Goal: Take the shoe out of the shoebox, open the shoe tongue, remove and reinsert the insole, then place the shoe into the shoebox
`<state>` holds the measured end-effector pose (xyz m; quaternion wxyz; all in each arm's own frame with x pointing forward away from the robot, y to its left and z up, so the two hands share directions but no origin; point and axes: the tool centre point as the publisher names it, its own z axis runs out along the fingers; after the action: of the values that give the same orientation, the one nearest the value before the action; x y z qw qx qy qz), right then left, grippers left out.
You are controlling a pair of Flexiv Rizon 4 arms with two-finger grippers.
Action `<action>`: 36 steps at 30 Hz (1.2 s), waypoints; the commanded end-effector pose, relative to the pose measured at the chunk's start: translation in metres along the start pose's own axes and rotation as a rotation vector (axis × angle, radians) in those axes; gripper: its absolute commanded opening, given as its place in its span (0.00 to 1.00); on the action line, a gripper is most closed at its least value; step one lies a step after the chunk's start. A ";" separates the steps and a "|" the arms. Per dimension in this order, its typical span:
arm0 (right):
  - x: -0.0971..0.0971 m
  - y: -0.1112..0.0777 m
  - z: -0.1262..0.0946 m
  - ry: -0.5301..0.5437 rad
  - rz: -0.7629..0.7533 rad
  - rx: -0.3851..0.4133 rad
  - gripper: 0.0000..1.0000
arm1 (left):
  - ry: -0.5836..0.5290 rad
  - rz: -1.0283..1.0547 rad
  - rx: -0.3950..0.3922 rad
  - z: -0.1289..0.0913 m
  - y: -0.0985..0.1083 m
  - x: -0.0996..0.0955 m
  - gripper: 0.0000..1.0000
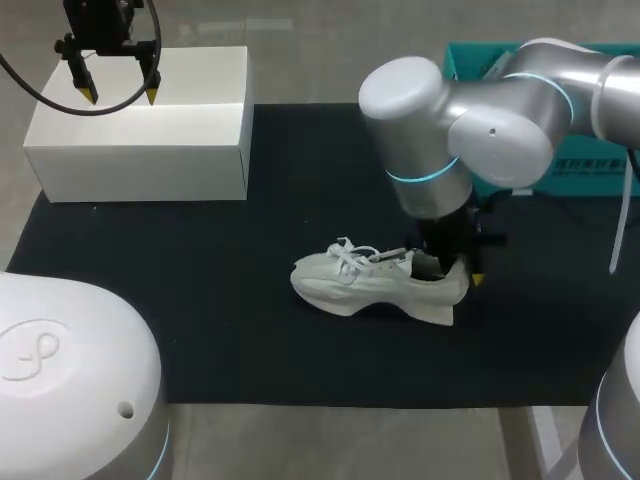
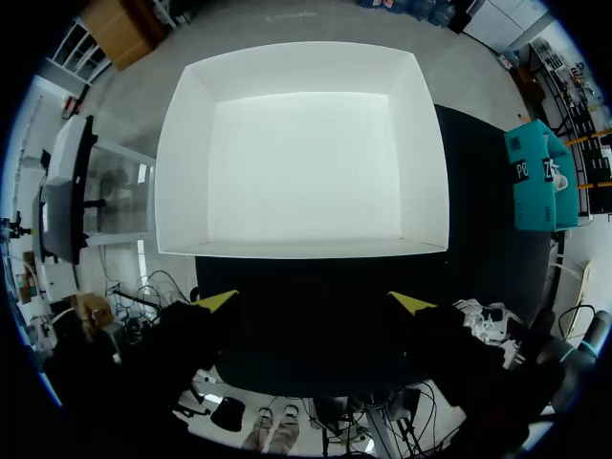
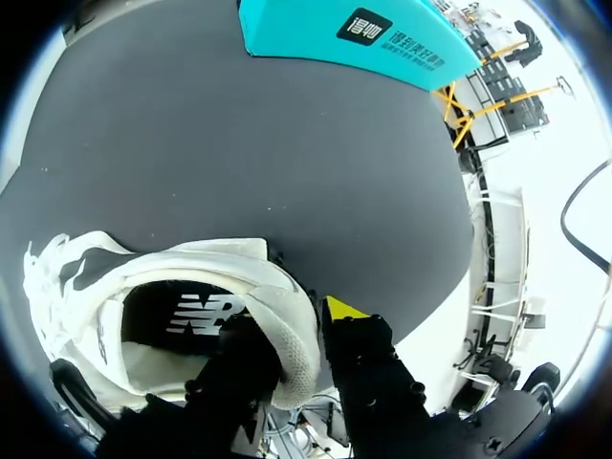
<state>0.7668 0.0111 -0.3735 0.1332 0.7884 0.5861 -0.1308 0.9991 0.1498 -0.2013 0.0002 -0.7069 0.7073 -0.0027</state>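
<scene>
A white lace-up shoe (image 1: pixel 370 285) lies on its sole on the black mat (image 1: pixel 200 300), toe pointing left. My right gripper (image 1: pixel 460 272) comes down at its heel. In the right wrist view one finger is inside the shoe (image 3: pixel 191 277) and the yellow-tipped one (image 3: pixel 346 311) is outside, so the gripper (image 3: pixel 298 320) is shut on the padded heel collar. The dark insole (image 3: pixel 182 320) shows inside. The white shoebox (image 1: pixel 140 150) stands at the back left, open and empty (image 2: pixel 306 249). Above it hangs my left gripper (image 1: pixel 120 95), open (image 2: pixel 316 301) and holding nothing.
A teal box (image 1: pixel 580 170) stands at the back right, behind my right arm, and shows ahead of the gripper (image 3: pixel 354 38) in the right wrist view. The mat stretches bare between the shoebox and the shoe.
</scene>
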 end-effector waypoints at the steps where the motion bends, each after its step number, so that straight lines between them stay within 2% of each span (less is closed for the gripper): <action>1: -0.011 -0.002 -0.010 0.030 0.000 0.003 1.00 | -0.002 0.000 -0.002 -0.001 0.000 0.000 1.00; 7: -0.026 -0.005 -0.038 0.090 -0.026 -0.042 1.00 | -0.002 0.000 -0.002 -0.001 0.000 0.000 1.00; 10: -0.031 -0.001 -0.054 0.141 -0.122 -0.113 1.00 | -0.002 0.000 -0.002 -0.001 0.000 0.000 1.00; 12: -0.035 0.004 -0.066 0.185 -0.296 -0.209 1.00 | -0.002 0.000 -0.002 -0.001 0.000 0.000 1.00; 13: -0.035 0.005 -0.068 0.213 -0.377 -0.233 1.00 | -0.002 0.000 -0.002 -0.001 0.000 0.000 1.00; 14: -0.036 0.007 -0.072 0.237 -0.517 -0.285 1.00 | -0.002 0.000 -0.002 -0.001 0.000 0.000 1.00; 15: -0.037 0.008 -0.074 0.247 -0.572 -0.312 1.00 | -0.002 0.000 -0.002 -0.001 0.000 0.000 1.00; 17: -0.043 0.011 -0.080 0.297 -0.824 -0.402 1.00 | -0.002 0.000 -0.002 -0.001 0.000 0.000 1.00; 21: -0.061 0.017 -0.080 0.327 -1.147 -0.549 1.00 | -0.002 0.000 -0.002 -0.001 0.000 0.000 1.00; 36: -0.061 0.017 -0.080 0.327 -1.147 -0.549 1.00 | -0.002 0.000 -0.002 -0.001 0.000 0.000 1.00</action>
<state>0.7744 -0.0098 -0.2752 0.1524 0.4596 0.8749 -0.0042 0.9991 0.1498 -0.2013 0.0002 -0.7069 0.7073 -0.0027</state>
